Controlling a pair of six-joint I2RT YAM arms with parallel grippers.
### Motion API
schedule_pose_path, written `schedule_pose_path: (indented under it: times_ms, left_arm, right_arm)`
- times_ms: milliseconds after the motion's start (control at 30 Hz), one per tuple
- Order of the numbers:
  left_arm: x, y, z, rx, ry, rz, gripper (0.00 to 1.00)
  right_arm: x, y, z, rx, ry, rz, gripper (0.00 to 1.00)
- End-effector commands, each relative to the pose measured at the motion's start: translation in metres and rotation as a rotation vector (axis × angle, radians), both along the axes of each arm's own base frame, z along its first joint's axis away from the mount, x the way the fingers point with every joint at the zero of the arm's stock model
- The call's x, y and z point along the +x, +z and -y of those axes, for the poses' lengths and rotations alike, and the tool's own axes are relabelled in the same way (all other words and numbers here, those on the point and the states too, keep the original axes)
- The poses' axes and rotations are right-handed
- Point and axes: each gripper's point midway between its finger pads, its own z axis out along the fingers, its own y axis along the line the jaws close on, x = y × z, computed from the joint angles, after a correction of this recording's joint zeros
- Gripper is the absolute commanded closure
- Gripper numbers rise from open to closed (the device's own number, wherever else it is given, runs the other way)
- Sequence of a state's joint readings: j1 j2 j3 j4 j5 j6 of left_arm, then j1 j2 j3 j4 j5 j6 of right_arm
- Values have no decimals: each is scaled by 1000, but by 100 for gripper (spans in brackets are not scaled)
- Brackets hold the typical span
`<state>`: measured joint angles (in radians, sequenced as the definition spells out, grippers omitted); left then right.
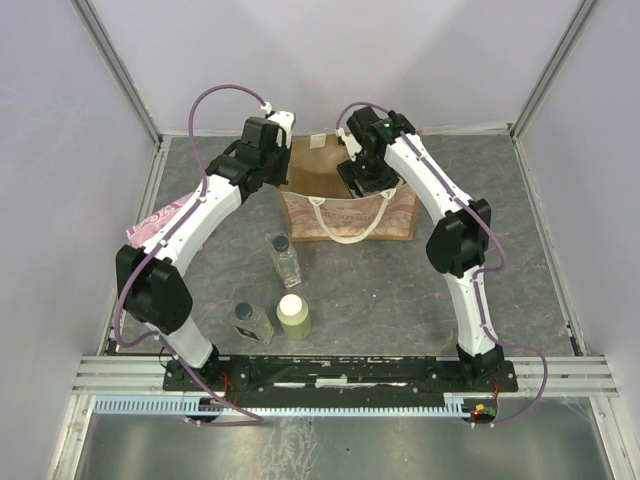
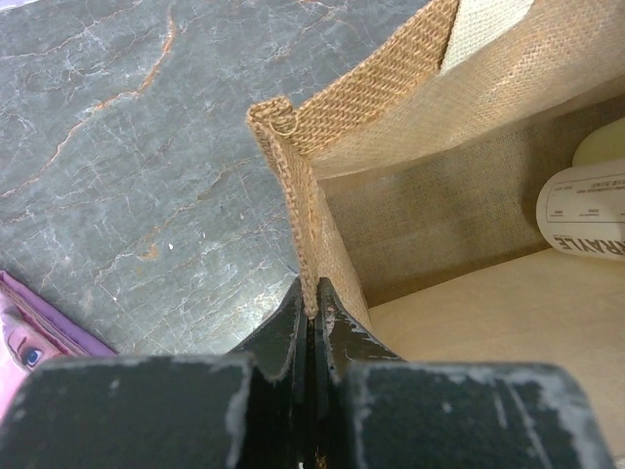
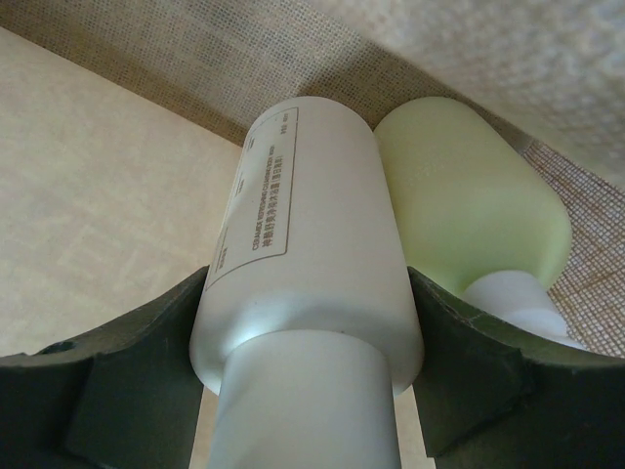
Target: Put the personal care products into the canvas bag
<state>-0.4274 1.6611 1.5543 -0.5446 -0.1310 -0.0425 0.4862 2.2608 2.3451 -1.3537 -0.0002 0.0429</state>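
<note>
The canvas bag [image 1: 345, 215] stands open at the back middle of the table. My left gripper [image 1: 284, 168] is shut on the rim of its left wall [image 2: 293, 186], pinching the fabric between the fingertips [image 2: 314, 305]. My right gripper [image 1: 368, 180] is down inside the bag, shut on a cream-white bottle [image 3: 312, 234] that it holds base down. A pale yellow bottle [image 3: 469, 205] lies right beside it; both show in the left wrist view [image 2: 586, 210]. On the table stand or lie two clear black-capped bottles [image 1: 285, 260] [image 1: 252, 322] and one pale yellow bottle [image 1: 293, 315].
A flat pink packet [image 1: 158, 222] lies under my left arm at the table's left side and also shows in the left wrist view [image 2: 29, 337]. Enclosure walls and metal posts [image 1: 120, 70] surround the table. A rail [image 1: 340, 375] runs along the near edge.
</note>
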Motion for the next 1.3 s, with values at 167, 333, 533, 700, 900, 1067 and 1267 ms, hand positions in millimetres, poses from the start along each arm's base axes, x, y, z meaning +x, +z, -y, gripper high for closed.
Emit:
schedule_pose_path:
  times_ms: [167, 333, 533, 700, 900, 1067, 1267]
  left_arm:
    - [4, 28, -11, 13, 22, 86, 97]
    - [7, 28, -9, 16, 18, 86, 97]
    - [10, 26, -8, 27, 10, 79, 97]
    - [12, 25, -6, 31, 4, 75, 97]
    - [13, 25, -5, 29, -2, 75, 97]
    - [14, 24, -3, 27, -7, 70, 97]
    - [14, 22, -1, 22, -14, 67, 97]
  right_arm:
    - [12, -4, 15, -78, 13, 40, 100]
    - [6, -19, 30, -131, 3, -4, 100]
    - [-2, -35, 41, -178, 6, -51, 100]
    - [-3, -39, 43, -184, 3, -57, 89]
    - [0, -32, 39, -160, 3, -38, 44]
    - [0, -22, 36, -140, 2, -18, 25]
    - [3, 2, 30, -92, -12, 30, 15]
